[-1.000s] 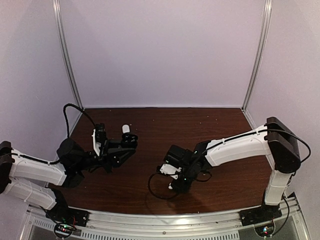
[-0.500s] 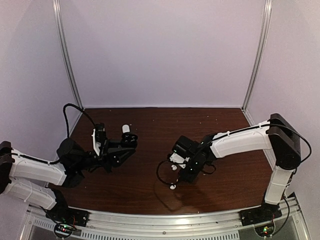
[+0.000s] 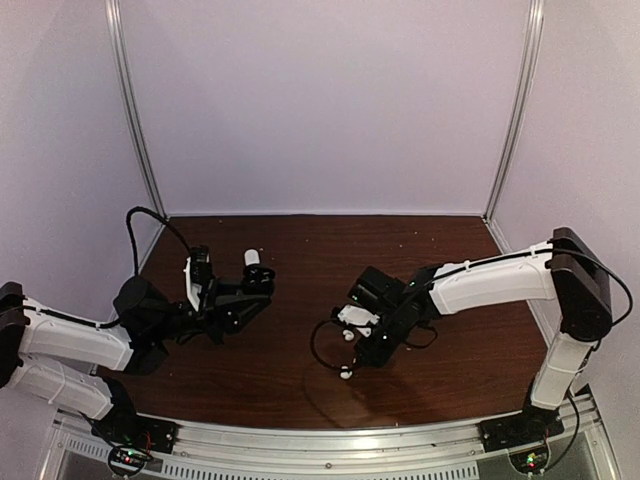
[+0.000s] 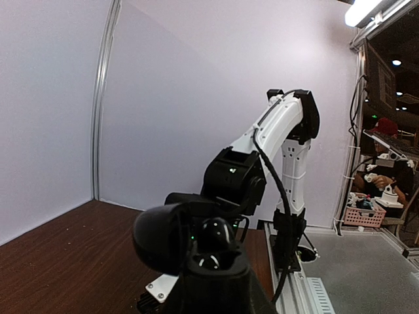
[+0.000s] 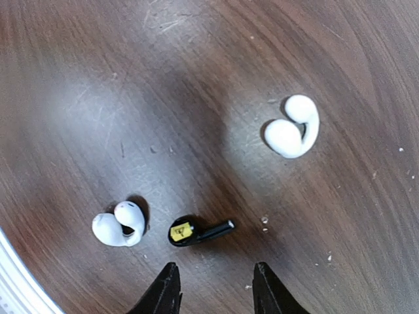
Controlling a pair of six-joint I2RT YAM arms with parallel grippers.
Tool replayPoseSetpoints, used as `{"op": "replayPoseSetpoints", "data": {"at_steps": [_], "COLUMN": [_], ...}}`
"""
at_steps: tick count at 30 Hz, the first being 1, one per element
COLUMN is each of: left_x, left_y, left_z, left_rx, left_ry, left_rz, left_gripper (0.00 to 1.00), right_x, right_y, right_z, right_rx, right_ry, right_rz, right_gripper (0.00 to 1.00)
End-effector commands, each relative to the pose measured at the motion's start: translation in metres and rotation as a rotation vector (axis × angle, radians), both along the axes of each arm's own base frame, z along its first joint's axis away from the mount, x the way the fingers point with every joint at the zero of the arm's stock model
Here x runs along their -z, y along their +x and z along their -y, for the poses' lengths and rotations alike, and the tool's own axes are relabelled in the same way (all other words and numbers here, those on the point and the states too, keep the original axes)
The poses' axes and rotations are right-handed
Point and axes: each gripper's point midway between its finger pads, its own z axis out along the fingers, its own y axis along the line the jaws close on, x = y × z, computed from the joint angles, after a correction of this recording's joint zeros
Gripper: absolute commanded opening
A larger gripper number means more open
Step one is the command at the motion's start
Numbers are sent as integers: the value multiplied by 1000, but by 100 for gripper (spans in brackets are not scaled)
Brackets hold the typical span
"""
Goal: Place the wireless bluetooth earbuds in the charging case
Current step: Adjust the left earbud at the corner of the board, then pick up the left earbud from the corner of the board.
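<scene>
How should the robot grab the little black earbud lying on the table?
Probably pinch the black earbud across its thin stem, coming straight down with the right claw. It lies flat on the table, and the stem points away from the nearby white earbud, so that end has free room.

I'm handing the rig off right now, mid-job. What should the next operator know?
The left hand is shut on the black case, held off the table; its lid looks open.
The right hand is open and empty, hovering over the earbuds.
One white earbud, another white earbud and the black earbud lie loose on the table; the black one is nearest the right fingertips.
Done: case in hand.
Left: pick up the earbuds and seat them in the case.
</scene>
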Motion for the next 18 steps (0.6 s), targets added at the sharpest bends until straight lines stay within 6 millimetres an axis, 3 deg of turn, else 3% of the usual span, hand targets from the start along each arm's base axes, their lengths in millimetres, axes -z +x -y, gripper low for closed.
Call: {"op": "replayPoseSetpoints", "data": {"at_steps": [1, 10, 18], "left_x": [-9, -9, -10], "left_y": [0, -1, -1], "left_z": [-3, -3, -4], "left_rx": [-6, -6, -7], "left_ry": [-27, -29, -28], "left_rz": [39, 41, 46], "left_gripper": [2, 2, 2], "right_x": [0, -11, -7], "right_y": [-14, -7, -3], "right_z": [-9, -17, -18], "right_rx": [-18, -102, -167], "right_ry": [59, 5, -87], "right_rz": [-53, 98, 189], "right_gripper": [40, 39, 41]}}
